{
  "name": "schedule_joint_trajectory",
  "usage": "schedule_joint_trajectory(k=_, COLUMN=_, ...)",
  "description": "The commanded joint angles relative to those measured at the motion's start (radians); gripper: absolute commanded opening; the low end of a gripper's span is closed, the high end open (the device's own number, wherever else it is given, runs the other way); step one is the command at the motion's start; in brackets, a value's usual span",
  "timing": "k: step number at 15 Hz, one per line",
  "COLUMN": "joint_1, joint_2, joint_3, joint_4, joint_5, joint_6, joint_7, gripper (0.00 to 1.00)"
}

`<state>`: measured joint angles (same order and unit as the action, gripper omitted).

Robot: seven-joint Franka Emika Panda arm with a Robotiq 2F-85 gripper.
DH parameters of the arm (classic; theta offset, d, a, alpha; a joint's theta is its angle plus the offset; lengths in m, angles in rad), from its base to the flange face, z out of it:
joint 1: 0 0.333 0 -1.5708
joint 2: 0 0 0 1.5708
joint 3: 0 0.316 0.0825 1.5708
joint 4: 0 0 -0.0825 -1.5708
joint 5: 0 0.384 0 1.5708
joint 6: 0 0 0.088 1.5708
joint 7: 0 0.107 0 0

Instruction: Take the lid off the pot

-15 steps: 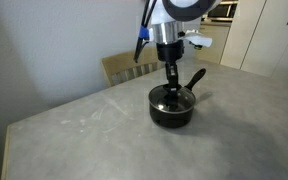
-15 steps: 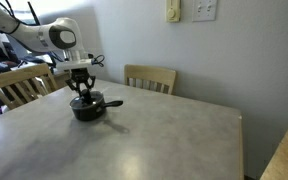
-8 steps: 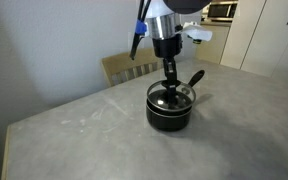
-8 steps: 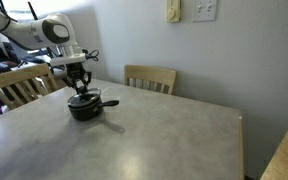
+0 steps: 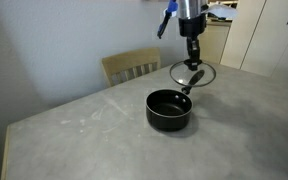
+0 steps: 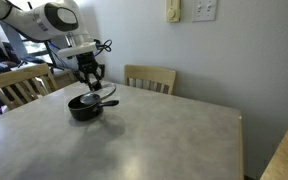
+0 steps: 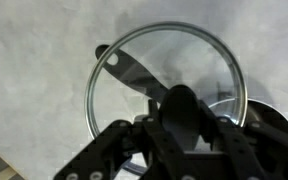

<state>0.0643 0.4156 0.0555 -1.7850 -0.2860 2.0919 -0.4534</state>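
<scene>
Wrist view: gripper (image 7: 181, 125) clamped on one lid (image 7: 199, 60), held in air apart from one open pot (image 5: 170, 122)

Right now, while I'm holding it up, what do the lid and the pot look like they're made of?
The lid looks like clear glass: the table shows through it. Its bright rim reads as polished metal; the dark knob is probably plastic. The pot is matte black inside and out, likely coated metal, though the look leaves that open.
</scene>
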Motion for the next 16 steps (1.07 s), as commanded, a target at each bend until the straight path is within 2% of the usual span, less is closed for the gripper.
schedule_joint_trajectory(k=1, joint_1=-0.041, joint_2=-0.085, joint_3=-0.019, joint_4=-0.079, joint_5=-0.020, joint_6=-0.007, joint_7=-0.012, gripper=0.15)
schedule_joint_trajectory(k=7, joint_1=-0.113, joint_2=-0.128, joint_3=-0.072, joint_4=-0.133, joint_5=-0.012, joint_6=0.007, joint_7=-0.014, gripper=0.15)
schedule_joint_trajectory(k=10, joint_1=-0.132, joint_2=-0.161, joint_3=-0.091, joint_4=-0.220, joint_5=-0.005, joint_6=0.042, joint_7=0.033, gripper=0.15)
schedule_joint_trajectory(k=16, joint_1=-0.163, joint_2=-0.134, joint_3=-0.113, joint_4=-0.314, joint_5=0.015, joint_6=0.117, joint_7=0.087, gripper=0.15)
